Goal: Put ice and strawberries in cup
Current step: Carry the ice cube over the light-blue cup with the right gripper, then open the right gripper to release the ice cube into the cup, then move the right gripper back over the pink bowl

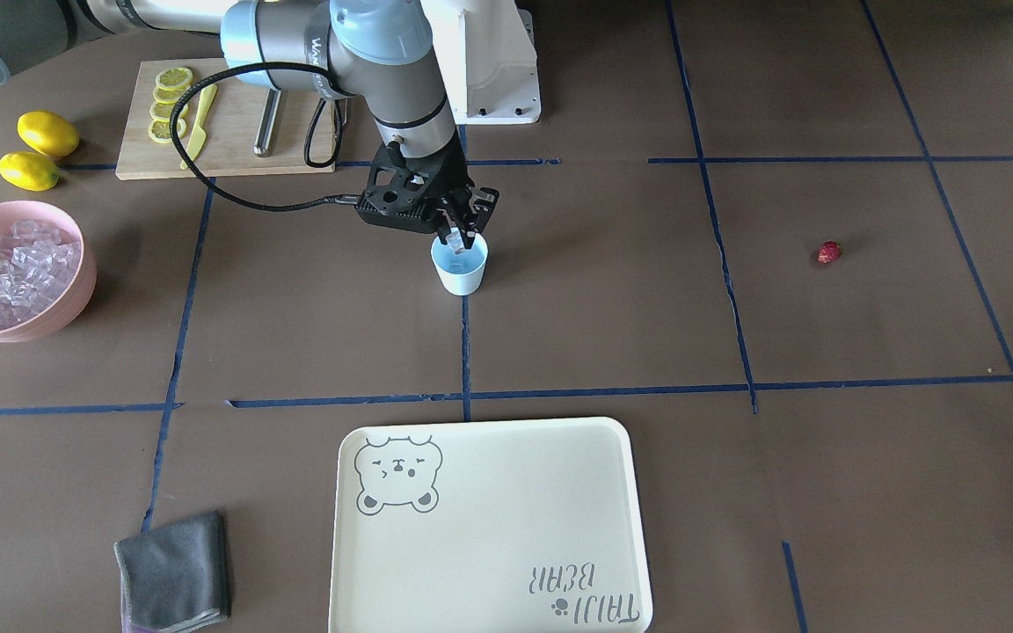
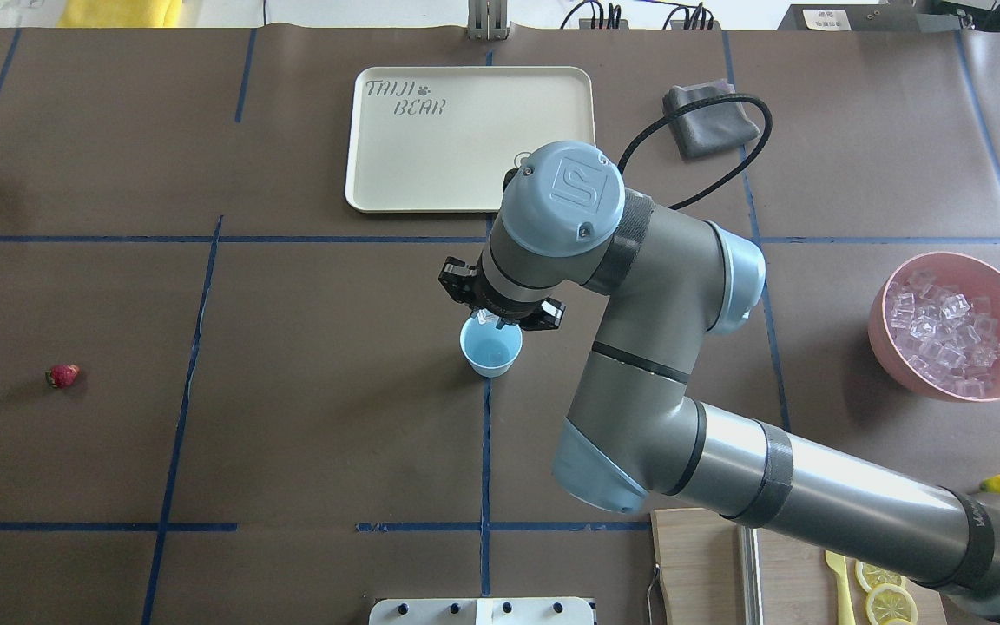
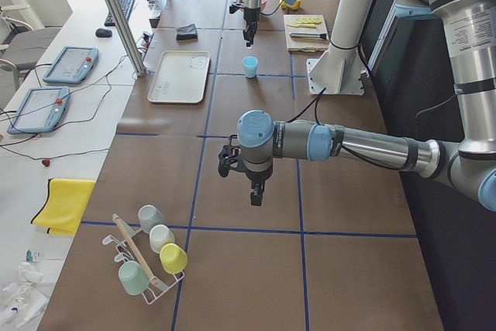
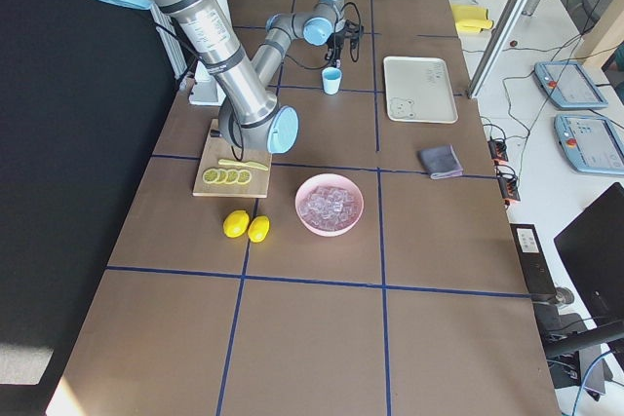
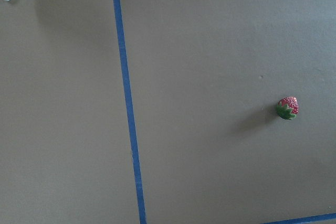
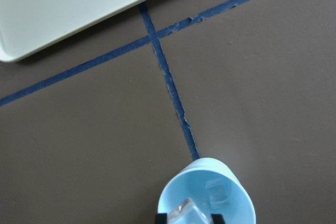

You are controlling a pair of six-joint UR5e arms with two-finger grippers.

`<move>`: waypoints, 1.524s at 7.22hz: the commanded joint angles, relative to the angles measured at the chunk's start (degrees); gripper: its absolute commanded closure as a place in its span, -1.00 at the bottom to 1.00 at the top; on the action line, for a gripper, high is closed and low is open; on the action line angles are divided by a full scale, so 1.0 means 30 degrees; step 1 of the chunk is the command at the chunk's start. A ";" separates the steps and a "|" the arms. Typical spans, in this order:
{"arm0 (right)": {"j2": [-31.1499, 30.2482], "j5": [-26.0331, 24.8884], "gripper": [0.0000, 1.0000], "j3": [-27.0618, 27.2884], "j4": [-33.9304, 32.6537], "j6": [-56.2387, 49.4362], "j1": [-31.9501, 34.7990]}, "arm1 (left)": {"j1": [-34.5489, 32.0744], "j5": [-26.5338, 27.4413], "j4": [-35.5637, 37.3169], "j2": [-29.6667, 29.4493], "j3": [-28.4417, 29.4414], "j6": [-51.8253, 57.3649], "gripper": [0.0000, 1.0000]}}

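The cup (image 1: pixel 460 268) stands at the table's middle on a blue tape line; it also shows in the overhead view (image 2: pixel 490 347). My right gripper (image 1: pixel 461 233) hangs just over its mouth, shut on a clear ice cube (image 6: pixel 189 214). Another ice cube (image 6: pixel 216 192) lies inside the cup (image 6: pixel 173 187). More ice (image 1: pixel 14 272) is piled in the pink bowl (image 1: pixel 76 294). The strawberry (image 1: pixel 829 253) lies alone on the table, also seen in the left wrist view (image 5: pixel 287 107). My left gripper (image 3: pixel 254 191) hovers high above the table; I cannot tell if it is open or shut.
A cream tray (image 1: pixel 489 527) lies beyond the cup, a grey cloth (image 1: pixel 174 571) beside it. A cutting board (image 1: pixel 225 132) holds lemon slices and a yellow knife; two lemons (image 1: pixel 39 149) lie near the bowl. A cup rack (image 3: pixel 147 257) stands at the far left end.
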 commanded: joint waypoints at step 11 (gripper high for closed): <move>-1.3208 0.5450 -0.95 0.5687 -0.0101 -1.6383 0.9831 | -0.0001 -0.0021 0.0000 0.0000 -0.0065 -0.0116 -1.00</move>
